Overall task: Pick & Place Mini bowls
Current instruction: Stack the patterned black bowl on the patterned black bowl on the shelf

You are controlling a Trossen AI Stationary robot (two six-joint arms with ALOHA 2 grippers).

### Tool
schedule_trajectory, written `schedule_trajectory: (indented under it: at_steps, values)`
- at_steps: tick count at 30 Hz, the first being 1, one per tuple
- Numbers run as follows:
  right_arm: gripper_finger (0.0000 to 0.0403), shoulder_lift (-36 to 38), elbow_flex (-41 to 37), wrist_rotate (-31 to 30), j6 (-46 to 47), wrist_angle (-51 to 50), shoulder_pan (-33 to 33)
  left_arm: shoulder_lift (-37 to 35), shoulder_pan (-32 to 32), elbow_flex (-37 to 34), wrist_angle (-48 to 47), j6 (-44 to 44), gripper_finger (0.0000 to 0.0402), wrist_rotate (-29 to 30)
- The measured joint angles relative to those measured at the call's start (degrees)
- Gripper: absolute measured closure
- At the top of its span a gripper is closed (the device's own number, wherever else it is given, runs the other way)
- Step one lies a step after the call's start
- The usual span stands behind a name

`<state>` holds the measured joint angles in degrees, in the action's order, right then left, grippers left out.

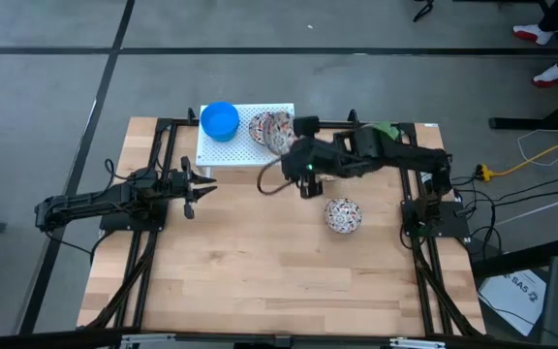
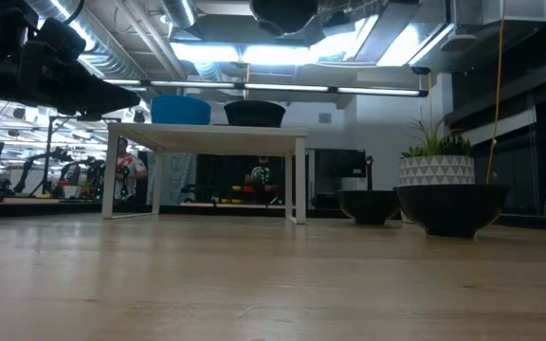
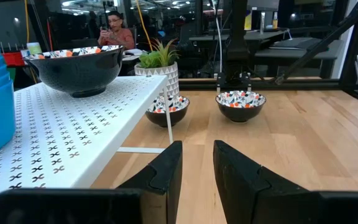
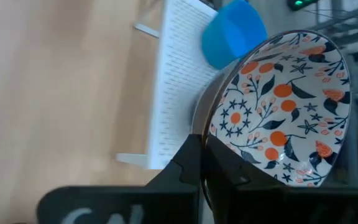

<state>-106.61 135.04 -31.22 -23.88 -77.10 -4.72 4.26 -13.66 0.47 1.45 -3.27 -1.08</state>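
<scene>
Above the white rack (image 1: 245,145), the right hand (image 4: 201,155) grips a patterned bowl (image 4: 281,106) by its rim. Blue bowls (image 1: 220,119) and one patterned bowl sit on the rack; two remain beside it. Left hand (image 3: 196,163), narrowly open, waits nearby.

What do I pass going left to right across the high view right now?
Left gripper → stack of blue bowls on the white perforated stand → floral bowl gripped by the right gripper → floral bowl on the table → green plant.
</scene>
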Motion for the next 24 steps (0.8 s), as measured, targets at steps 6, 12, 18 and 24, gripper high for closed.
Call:
schedule_trajectory:
  at_steps: [6,12,18,24]
  values:
    - [0.0391,0.00,0.00,-3.91,-7.30,2.68,4.76,-0.01,-0.02,0.00,0.00,0.00,0.0315,0.00]
    - [0.0391,0.00,-0.04,-4.44,-16.36,9.63,9.21,0.00,0.00,0.00,0.00,0.02,0.0315,0.00]
    - [0.0391,-0.16,-0.06,-4.30,-23.17,16.98,12.73,-0.01,-0.02,0.00,0.00,-0.02,0.0315,0.00]
    - [0.0391,-0.22,-0.56,-0.83,-25.44,21.24,16.65,-0.01,-0.02,0.00,0.01,0.01,0.0315,0.00]
